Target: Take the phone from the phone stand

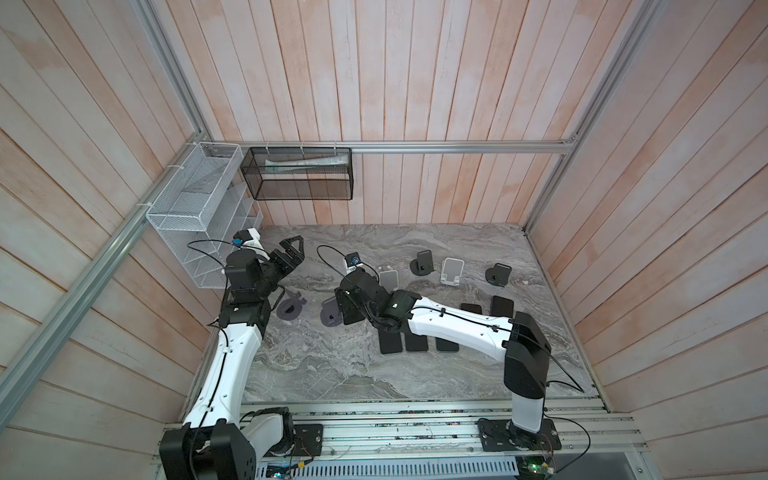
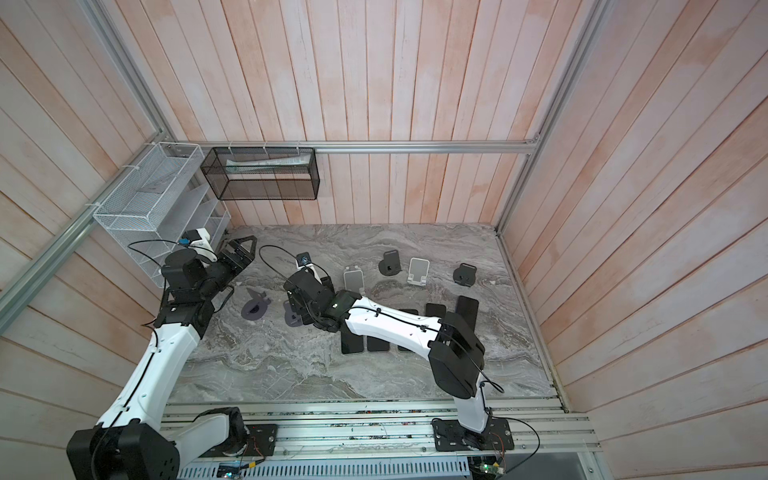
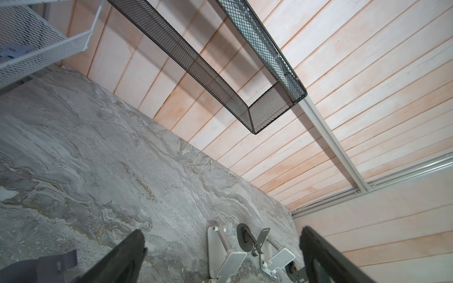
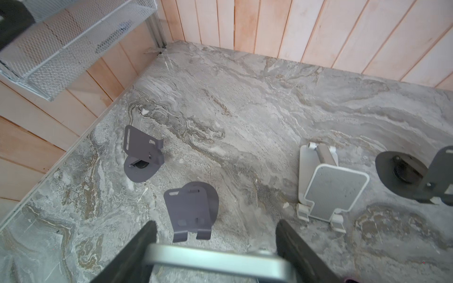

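My right gripper [image 4: 217, 222] is shut on the phone [image 4: 215, 262], whose silver edge spans the gap between both black fingers. In a top view the phone [image 1: 354, 311] shows as a dark slab under the right gripper [image 1: 347, 309], left of the table's middle. The purple-grey phone stand [image 4: 191, 208] stands empty just beyond the fingertips, apart from the phone; in a top view the phone stand [image 1: 330, 318] shows beside the gripper. My left gripper [image 1: 293, 249] hangs open and empty above the table's back left, its fingers [image 3: 130, 257] spread wide.
A second purple-grey stand [image 1: 289, 308] sits further left. White stands [image 1: 389, 279] [image 1: 451, 272] and black round stands [image 1: 422, 264] [image 1: 498, 274] line the back. Several phones [image 1: 390, 343] lie flat under the right arm. A white mesh rack [image 1: 195, 208] and a black mesh basket [image 1: 299, 178] hang on the walls.
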`<state>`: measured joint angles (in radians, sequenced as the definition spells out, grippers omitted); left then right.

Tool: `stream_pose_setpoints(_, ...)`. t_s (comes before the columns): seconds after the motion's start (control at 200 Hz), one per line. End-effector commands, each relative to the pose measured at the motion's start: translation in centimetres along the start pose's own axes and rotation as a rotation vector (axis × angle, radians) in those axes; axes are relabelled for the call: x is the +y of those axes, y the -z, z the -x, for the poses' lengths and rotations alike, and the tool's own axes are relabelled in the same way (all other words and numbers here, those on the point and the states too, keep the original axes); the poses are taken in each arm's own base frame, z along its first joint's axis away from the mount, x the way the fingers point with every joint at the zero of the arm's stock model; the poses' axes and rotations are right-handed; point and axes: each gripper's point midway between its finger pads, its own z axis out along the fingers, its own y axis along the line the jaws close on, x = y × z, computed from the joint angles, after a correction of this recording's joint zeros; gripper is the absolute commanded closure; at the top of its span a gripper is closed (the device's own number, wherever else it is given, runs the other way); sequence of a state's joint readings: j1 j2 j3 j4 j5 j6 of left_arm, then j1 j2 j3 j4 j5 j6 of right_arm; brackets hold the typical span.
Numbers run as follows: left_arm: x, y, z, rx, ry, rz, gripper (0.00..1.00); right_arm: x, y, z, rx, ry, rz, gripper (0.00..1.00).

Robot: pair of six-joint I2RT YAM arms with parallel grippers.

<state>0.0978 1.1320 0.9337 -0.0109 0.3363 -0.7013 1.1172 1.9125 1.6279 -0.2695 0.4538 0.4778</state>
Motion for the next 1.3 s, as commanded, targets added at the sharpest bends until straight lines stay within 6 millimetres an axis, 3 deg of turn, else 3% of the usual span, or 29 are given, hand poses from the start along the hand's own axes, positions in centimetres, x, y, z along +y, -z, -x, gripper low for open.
stream_pose_setpoints(0.0, -0.4, -0.1, -0.2, 0.010, 0.003, -0.037, 0.00, -0.5, 0.6, -1.5, 0.033, -0.083, -0.030, 0.36)
stream_pose_setpoints(0.26, -0.6, 0.0, -0.3, 0.012, 0.008, -0.046, 0.00, 0.0, -0.4, -6.9, 0.139, -0.144, -0.045, 0.36)
stream_pose_setpoints(0.52, -0.4, -0.1, -0.4, 0.013, 0.012, -0.039, 0.00, -1.4, -1.9, -9.9, 0.209, -0.162, -0.112, 0.35)
stream_pose_setpoints(1.155, -0.3, -0.2, -0.5, 0.016, 0.017, -0.040, 0.01, -4.5, -6.7, -11.9, 0.230, -0.207, -0.193, 0.33)
stream_pose_setpoints(1.295, -0.3, -0.3, -0.6, 0.021, 0.023, -0.043, 0.01, -4.6, -6.9, -12.3, 0.211, -0.214, -0.192, 0.32)
